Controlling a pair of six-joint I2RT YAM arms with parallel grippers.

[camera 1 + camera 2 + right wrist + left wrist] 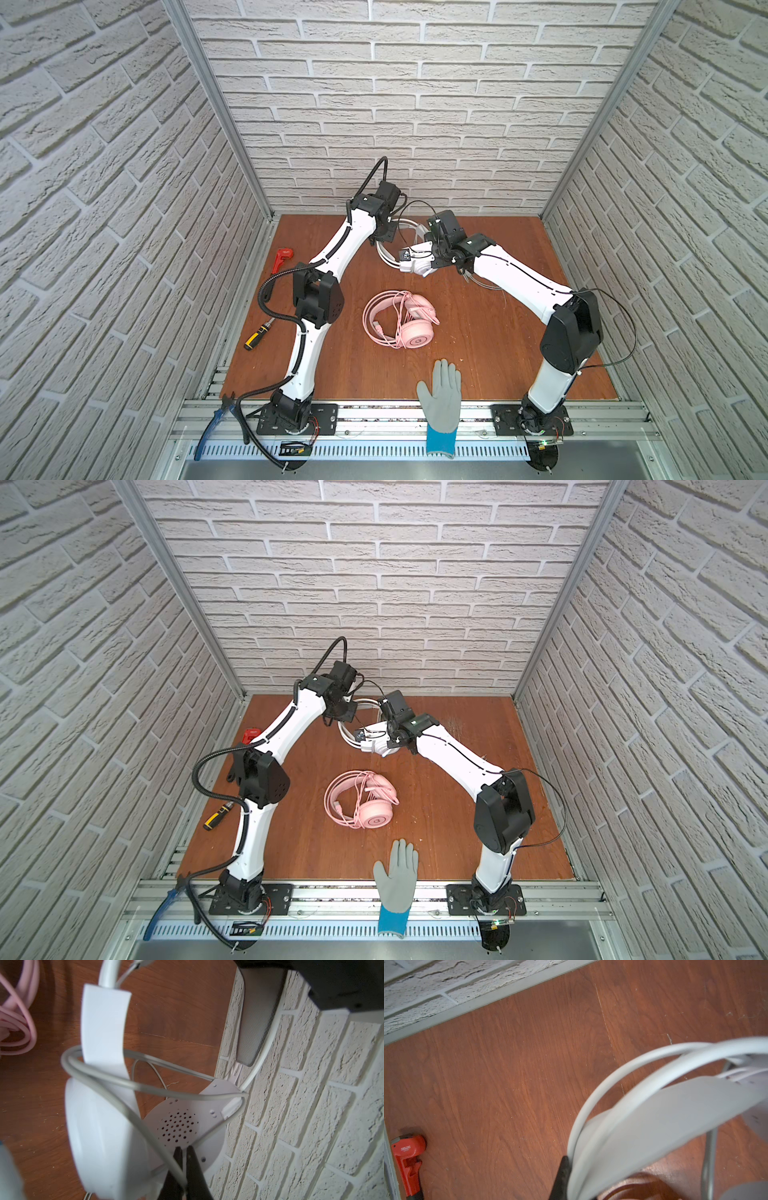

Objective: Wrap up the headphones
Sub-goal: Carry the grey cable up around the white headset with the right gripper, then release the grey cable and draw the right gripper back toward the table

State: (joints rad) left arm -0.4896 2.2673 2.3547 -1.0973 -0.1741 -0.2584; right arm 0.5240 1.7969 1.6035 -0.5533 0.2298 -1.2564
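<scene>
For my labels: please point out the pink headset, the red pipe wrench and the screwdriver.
pink headset (417,340): in a top view, earcup's outer face
red pipe wrench (408,1148): left wrist view, red head
screwdriver (254,338): in a top view, yellow-black handle

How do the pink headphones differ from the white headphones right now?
The pink headphones lie flat on the table, untouched; the left gripper holds the white headphones. The pink cable is bundled on them; the white cable hangs in loose loops, pinched by the right gripper. Both are over-ear.
</scene>
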